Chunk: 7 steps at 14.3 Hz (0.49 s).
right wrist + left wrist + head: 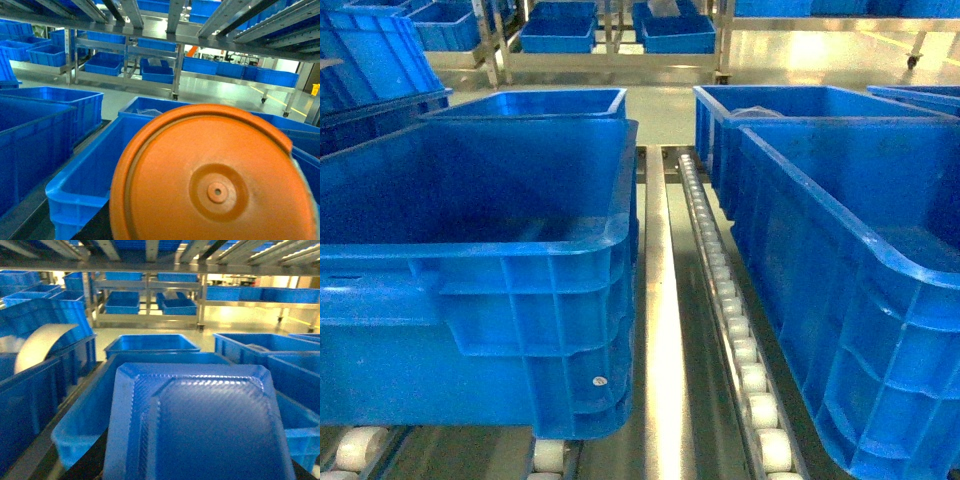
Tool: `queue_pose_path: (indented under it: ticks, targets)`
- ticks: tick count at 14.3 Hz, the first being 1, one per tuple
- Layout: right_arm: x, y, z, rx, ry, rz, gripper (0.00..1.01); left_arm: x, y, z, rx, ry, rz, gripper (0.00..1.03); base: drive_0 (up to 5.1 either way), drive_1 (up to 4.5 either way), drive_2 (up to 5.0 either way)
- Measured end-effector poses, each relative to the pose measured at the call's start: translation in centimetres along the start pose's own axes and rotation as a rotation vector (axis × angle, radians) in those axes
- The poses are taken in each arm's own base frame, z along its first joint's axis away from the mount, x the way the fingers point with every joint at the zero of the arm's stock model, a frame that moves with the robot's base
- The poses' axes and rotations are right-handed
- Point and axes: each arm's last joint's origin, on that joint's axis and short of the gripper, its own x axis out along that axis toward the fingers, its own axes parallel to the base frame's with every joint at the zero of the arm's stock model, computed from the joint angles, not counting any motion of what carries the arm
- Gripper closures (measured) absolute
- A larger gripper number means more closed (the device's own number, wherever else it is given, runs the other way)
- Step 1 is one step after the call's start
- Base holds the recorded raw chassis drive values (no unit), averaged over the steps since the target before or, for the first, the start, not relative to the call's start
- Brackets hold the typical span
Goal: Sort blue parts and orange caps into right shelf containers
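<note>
A: Stock?
B: Orange cap (215, 190) fills my right wrist view; blue part (200, 425) fills the left. Gripper state: both holding.
A: Method?
B: I'd centre each over a right shelf container (850, 250), release low

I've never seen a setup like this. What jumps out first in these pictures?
A big orange cap, round with a small hub, fills the lower half of the right wrist view. In the left wrist view a translucent blue part, a ridged tray-like rectangle, crowds the foreground. The head view shows deep blue bins on a roller rack, with a shiny metal rail between them.
</note>
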Motion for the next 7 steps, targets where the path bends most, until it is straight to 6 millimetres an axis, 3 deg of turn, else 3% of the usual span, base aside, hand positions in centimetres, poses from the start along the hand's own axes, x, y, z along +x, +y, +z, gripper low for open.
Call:
queue_pose_path:
  ticks: [2,4,5,7]
  targets:
    - [2.4,-0.3,2.7,-0.024,-0.070,0.004,0.57,4.2,0.4,3.5,-0.020,-0.098,-0.027,0.60,0.0,0.00,0.0]
    - [7.0,-0.5,6.2,-0.038,-0.147,0.008,0.57,11.0,0.5,7.1,-0.036,-0.164,-0.026,0.60,0.0,0.00,0.0]
    - [10.0,-0.4,6.6,-0.037,-0.097,0.031,0.57,14.5,0.3,6.8,-0.035,-0.096,-0.028,0.60,0.0,0.00,0.0]
    - [16.6,0.2,4.8,-0.033,0.045,0.016,0.57,21.3,-0.1,3.0,-0.022,0.142,-0.011,0.60,0.0,0.00,0.0]
